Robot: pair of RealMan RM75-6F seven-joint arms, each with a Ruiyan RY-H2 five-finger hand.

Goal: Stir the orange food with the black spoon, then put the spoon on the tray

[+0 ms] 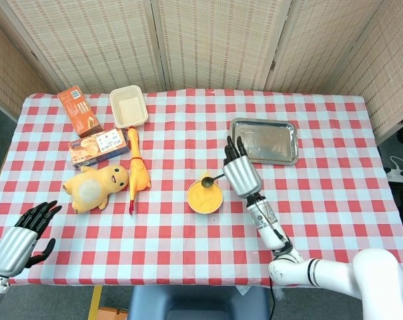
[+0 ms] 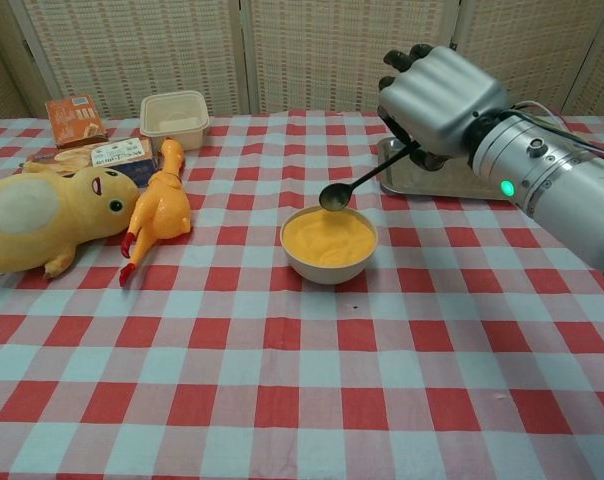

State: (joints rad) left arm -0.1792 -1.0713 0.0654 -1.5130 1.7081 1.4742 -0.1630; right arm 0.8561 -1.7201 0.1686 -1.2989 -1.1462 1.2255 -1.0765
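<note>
The right hand (image 2: 440, 92) grips the black spoon (image 2: 360, 182) by its handle, its scoop hanging just above the bowl of orange food (image 2: 328, 241); the tray (image 1: 264, 141) lies just behind that hand, far from the idle, spread left hand (image 1: 18, 238)

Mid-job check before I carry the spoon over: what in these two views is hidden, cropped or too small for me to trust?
- Grip on the black spoon: the right robot hand covers the handle's end in the chest view; too small in the head view.
- Tray: in the chest view the right robot hand and forearm hide most of it.
- Left robot hand: head view only, wrist cut by the frame edge.
- Box print: too small to read.
</note>
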